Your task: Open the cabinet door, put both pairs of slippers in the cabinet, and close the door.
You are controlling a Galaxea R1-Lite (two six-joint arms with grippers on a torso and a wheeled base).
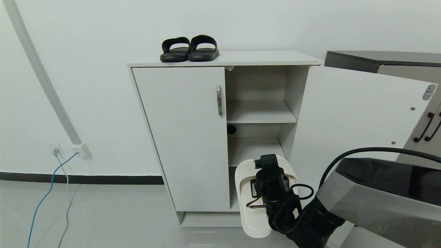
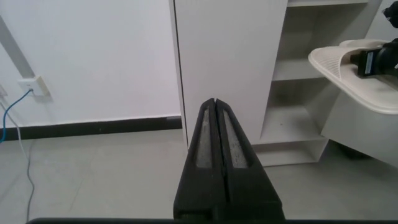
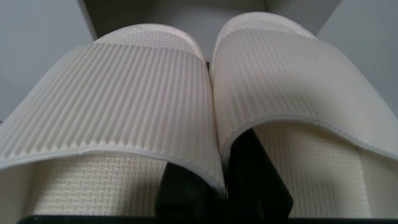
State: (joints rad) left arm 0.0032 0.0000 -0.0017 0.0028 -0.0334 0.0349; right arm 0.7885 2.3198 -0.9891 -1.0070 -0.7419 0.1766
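**Right arm out and gripping, left jaws shut**

Your right arm is stretched forward and low. The right gripper has its jaws clamped on the white slippers, apparently pinching their inner edges together under the straps. Your left gripper points forward and slightly downward, its jaws pressed flat against each other.

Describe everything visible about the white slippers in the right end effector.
The white slippers are a cream pair that looks like soft foam, with broad ribbed straps and cross-hatched footbeds. They sit side by side, inner edges touching, toes toward the cabinet. The right end effector is shut on their adjoining strap edges, holding them off the floor before the open right compartment, near its lower shelves.
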